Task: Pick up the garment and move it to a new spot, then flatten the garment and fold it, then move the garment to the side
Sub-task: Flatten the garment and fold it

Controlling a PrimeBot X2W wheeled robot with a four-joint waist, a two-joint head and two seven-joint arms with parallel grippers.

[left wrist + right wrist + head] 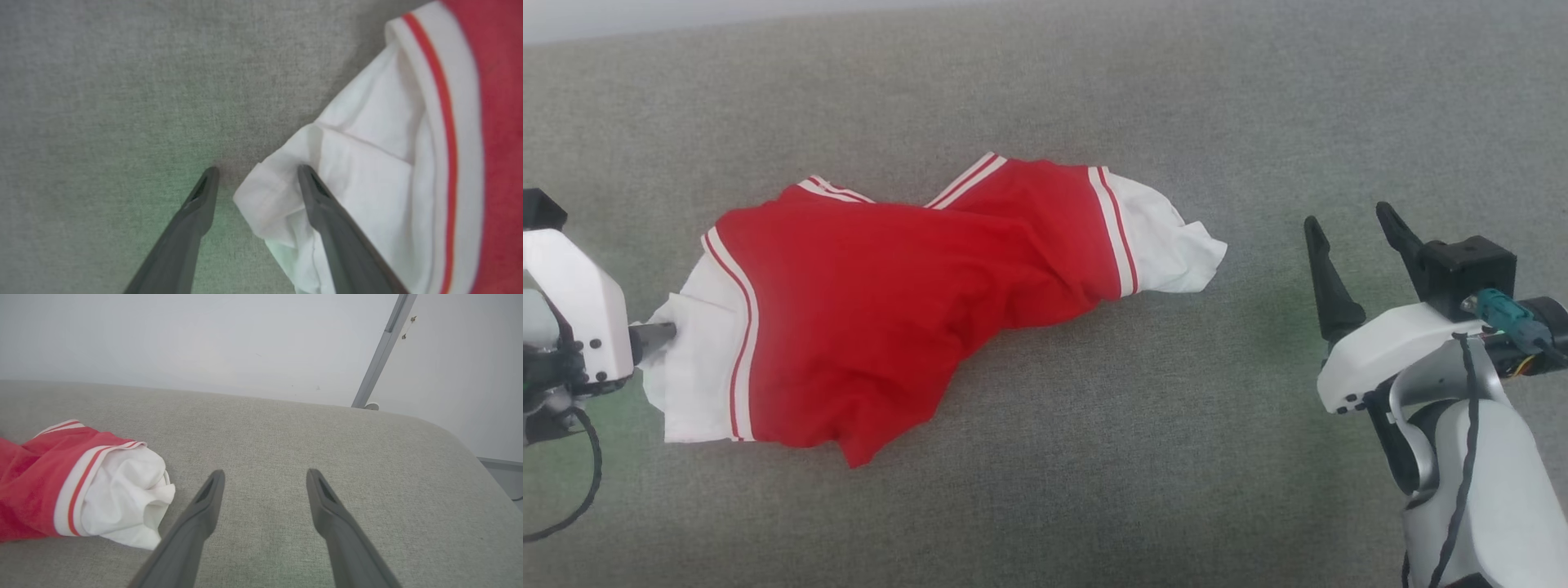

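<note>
At frame's left edge, left gripper (654,333): white angular shell (572,294), small dark screws (595,346) along its rim, black cable (587,482) in a loop below. Lower right, right gripper (1346,219): two long dark tapered fingers (1327,286), white rounded housing (1380,351), black block (1470,269), teal connector (1503,314), thin black wire (1466,457) along a pale grey forearm (1503,506). Wrist views: fingers matte dark grey, hollowed near tips.

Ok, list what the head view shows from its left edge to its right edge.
The left tool → the garment, crossed as white sleeve, red body, other white sleeve → bare grey cushion → right tool.
</note>
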